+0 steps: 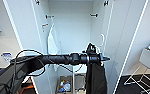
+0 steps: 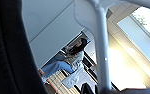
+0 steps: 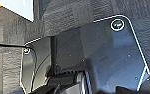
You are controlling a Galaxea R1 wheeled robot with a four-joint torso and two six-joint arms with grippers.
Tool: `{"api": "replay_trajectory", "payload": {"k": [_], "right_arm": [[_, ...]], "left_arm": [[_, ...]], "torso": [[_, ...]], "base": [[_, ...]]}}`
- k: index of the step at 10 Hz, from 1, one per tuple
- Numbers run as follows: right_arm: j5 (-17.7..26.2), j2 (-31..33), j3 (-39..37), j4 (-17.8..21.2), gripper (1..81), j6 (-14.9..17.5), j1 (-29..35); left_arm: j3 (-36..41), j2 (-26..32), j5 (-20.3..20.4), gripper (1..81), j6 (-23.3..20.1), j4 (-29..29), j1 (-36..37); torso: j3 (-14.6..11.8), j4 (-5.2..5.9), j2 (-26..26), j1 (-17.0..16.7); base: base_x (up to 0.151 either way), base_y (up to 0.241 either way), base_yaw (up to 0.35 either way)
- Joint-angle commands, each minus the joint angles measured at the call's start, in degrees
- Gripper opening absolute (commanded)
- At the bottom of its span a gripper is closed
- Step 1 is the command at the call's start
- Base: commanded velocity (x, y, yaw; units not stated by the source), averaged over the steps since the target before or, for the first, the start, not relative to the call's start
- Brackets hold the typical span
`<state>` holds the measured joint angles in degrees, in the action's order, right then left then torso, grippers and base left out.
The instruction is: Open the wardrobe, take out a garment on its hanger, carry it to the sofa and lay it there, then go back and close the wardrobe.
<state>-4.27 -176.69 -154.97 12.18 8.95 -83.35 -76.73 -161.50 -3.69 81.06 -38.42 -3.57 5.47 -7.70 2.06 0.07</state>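
Note:
The wardrobe (image 1: 73, 27) stands open in front of me, both white doors swung wide. My left arm reaches across from the left, and my left gripper (image 1: 101, 59) is shut on the white hanger (image 1: 102, 40), whose hook curves up just above it. The black garment (image 1: 96, 77) hangs straight down from the gripper, in front of the wardrobe's right half. In the left wrist view the hanger (image 2: 101, 50) runs close past the camera, with the black garment (image 2: 6, 50) beside it. The right wrist view looks down on my own dark base (image 3: 103, 57) and dark carpet.
A white garment (image 1: 52, 40) hangs inside the wardrobe on the left. A box of small items (image 1: 64, 86) sits on the wardrobe floor. A white wire-legged piece of furniture (image 1: 143, 72) stands to the right. A seated person (image 2: 73, 57) shows in the left wrist view.

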Motion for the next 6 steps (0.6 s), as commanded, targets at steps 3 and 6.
{"api": "replay_trajectory", "payload": {"k": [3, 6], "right_arm": [[3.1, -0.3, 0.3, 0.6, 81.1, -0.1, 2.9], [3.1, -0.4, 0.3, 0.6, 81.1, -0.1, 2.9]], "left_arm": [[1.1, 4.2, 6.5, 1.0, -1.3, -2.4, 10.2], [1.1, 5.3, 7.4, 1.0, -1.1, -2.2, 9.9]], "torso": [[0.0, 0.0, 0.0, 0.0], [0.0, 0.0, 0.0, 0.0]], "base": [[0.0, 0.0, 0.0], [0.0, 0.0, 0.0]]}}
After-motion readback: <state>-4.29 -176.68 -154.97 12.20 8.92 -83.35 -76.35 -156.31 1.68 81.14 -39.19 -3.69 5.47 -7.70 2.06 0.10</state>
